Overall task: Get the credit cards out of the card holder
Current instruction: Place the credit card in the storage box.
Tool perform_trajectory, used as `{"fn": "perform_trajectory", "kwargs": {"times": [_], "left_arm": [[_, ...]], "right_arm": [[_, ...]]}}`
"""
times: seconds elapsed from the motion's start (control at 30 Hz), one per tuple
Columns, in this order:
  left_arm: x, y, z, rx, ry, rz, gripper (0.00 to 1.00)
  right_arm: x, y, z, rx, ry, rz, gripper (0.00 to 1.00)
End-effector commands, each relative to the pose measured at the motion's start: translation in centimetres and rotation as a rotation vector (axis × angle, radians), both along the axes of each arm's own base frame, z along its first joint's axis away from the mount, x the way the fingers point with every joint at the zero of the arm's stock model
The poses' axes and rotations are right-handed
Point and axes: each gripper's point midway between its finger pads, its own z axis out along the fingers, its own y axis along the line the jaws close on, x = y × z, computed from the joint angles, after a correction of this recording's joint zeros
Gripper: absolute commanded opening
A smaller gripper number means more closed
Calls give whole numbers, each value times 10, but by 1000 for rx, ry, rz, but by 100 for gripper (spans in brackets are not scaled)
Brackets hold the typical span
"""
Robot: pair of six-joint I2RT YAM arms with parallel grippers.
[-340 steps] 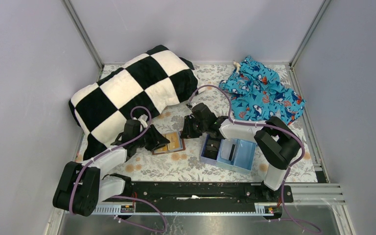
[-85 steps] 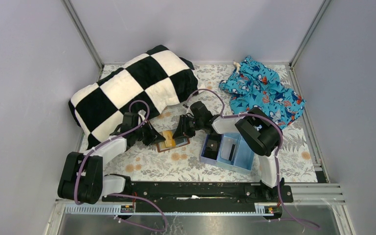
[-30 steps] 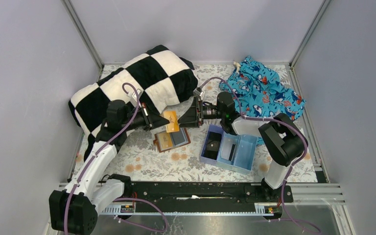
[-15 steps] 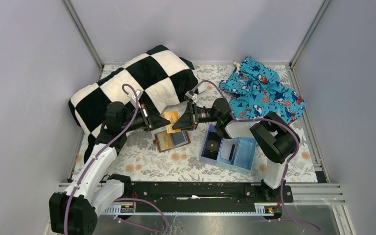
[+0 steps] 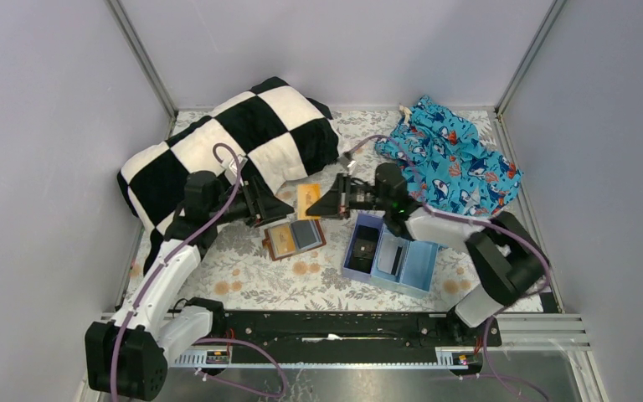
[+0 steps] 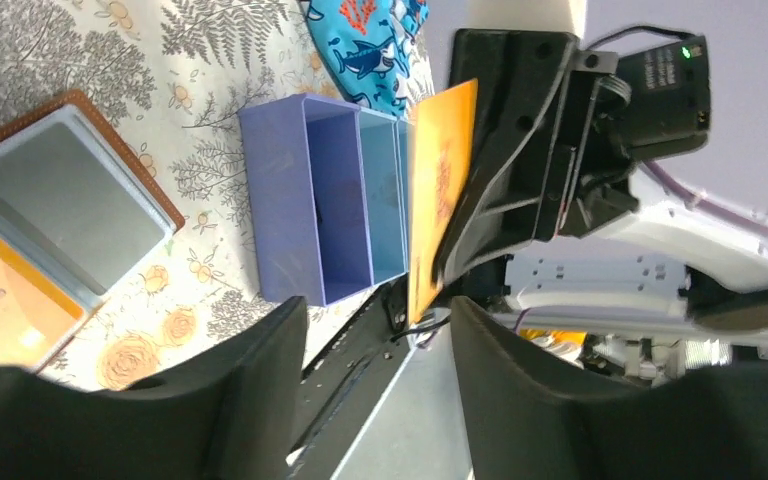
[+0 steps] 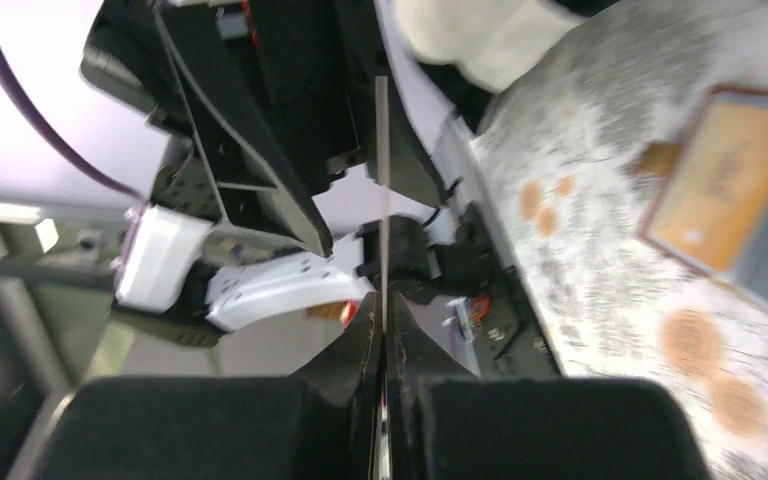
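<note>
right jaws pinching orange card, left jaws apart, card holder open

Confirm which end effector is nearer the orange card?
Right. The right end effector is shut on the orange card, gripping it from the right side. The left end effector stands open just left of it, not touching.
</note>
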Motion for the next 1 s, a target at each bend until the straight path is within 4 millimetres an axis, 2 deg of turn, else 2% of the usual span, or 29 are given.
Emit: {"fn": "perform_trajectory", "kwargs": {"times": [0.0,0.1,0.2,0.27,0.33,0.43,0.57,0.8,0.97], "left_arm": [[12,8,13,83,-59,30,65],[18,9,22,88,-86,43,67],[23,8,26,92,-96,40,68],[24,8,25,91,-97,34,68],[25,6,23,89,-100,24,68],[27,6,17,92,-96,14,68],[28,5,14,95,-98,3,68],[28,3,6,93,-88,-12,68],[27,3,2,86,-83,-15,68]], "right_arm": [[32,-61,-34,-288,-48,-255,0],[33,-120,-61,-499,-12,-401,0],[15,-181,-82,-676,60,-517,0],[2,-214,-83,-758,79,-591,0],[-14,-233,-89,-833,108,-617,0],[-34,-254,-98,-935,162,-649,0],[-46,-275,-106,-1033,194,-708,0],[-54,-282,-123,-1087,229,-695,0],[-54,-285,-123,-1095,225,-714,0]]}}
